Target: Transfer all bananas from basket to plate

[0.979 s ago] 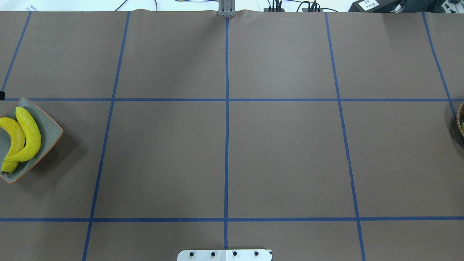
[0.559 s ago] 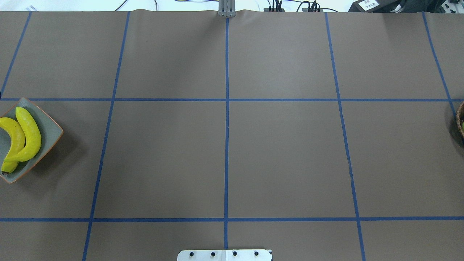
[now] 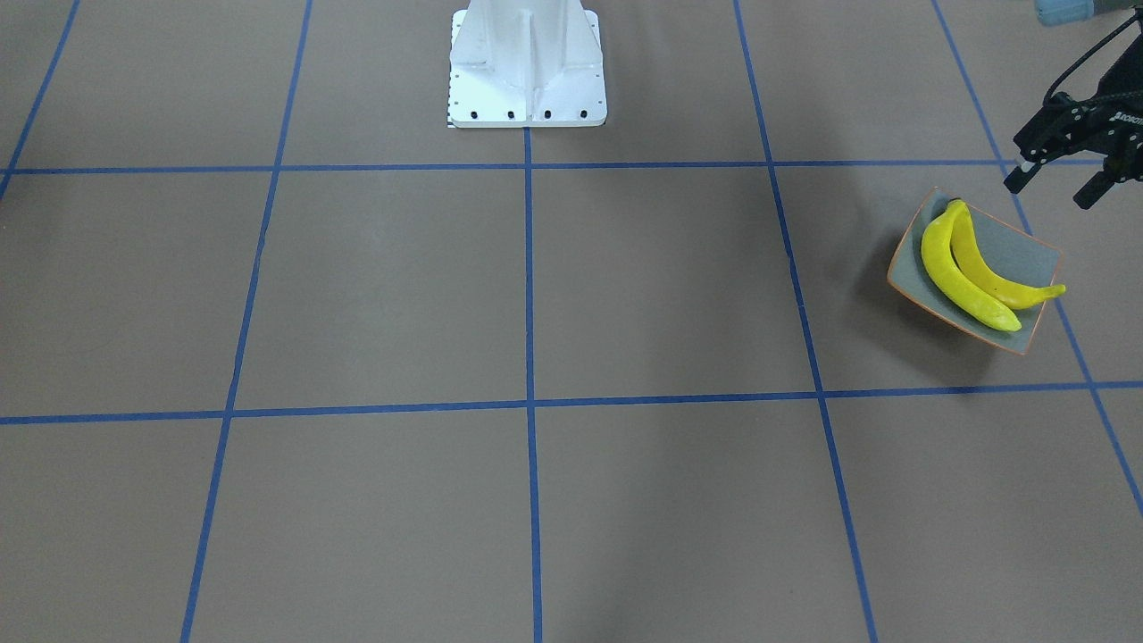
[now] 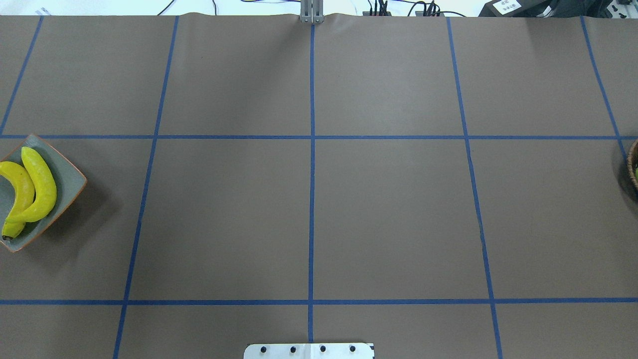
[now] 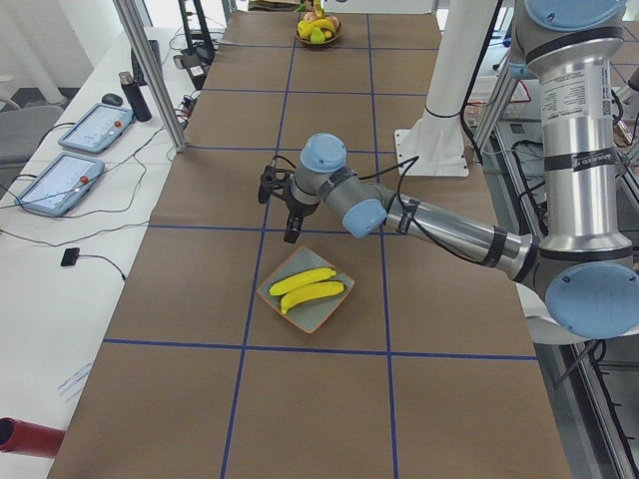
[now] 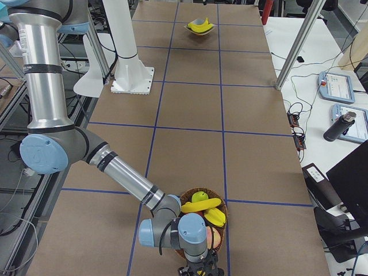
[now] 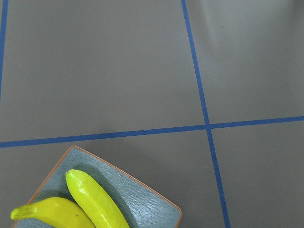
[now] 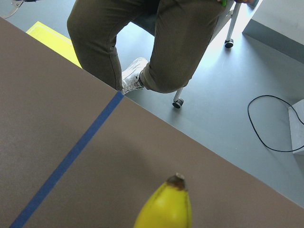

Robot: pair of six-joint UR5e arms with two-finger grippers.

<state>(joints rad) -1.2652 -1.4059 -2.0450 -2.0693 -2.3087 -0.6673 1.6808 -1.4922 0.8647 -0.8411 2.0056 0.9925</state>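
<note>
Two yellow bananas [image 3: 960, 277] lie side by side in the grey plate [image 3: 1031, 253] with the orange rim; both also show in the overhead view [image 4: 37, 184] and the left wrist view [image 7: 95, 204]. My left gripper [image 3: 1047, 194] is open and empty, raised a little beyond the plate's corner. The wicker basket [image 6: 225, 211] at the table's other end holds two more bananas [image 6: 201, 205] among other fruit. My right gripper [image 6: 198, 271] is next to the basket; I cannot tell whether it is open or shut. A banana tip [image 8: 166, 206] fills the bottom of the right wrist view.
The basket also holds a green apple [image 6: 199, 196] and a pinkish fruit [image 6: 211, 237]. The white robot base [image 3: 527, 62] stands at mid-table. A seated person's legs [image 8: 156, 42] are just past the table edge by the basket.
The dark tip of the left gripper at the overhead view's left edge above the plate has slid out of that view. The bananas and plate have not moved.
</note>
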